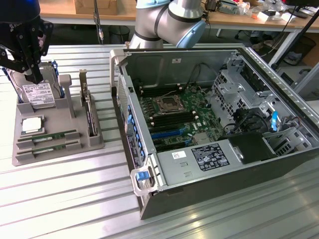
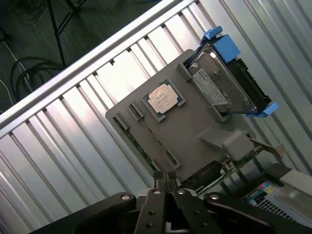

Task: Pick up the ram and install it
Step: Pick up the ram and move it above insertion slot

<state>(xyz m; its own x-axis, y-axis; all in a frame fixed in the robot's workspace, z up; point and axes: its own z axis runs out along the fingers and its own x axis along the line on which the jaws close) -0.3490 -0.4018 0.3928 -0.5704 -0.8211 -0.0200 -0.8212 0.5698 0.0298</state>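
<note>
I see two green ram sticks [image 1: 47, 135] standing on edge, side by side, in slots of the grey holder [image 1: 55, 155].

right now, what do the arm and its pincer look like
The arm is a thick, rounded tube of silver-grey metal with a light blue cap at its joint. The pincer is matt black, built of angular linkage bars joined by small silver bolts, and it ends in two slim, flat fingers.
</note>
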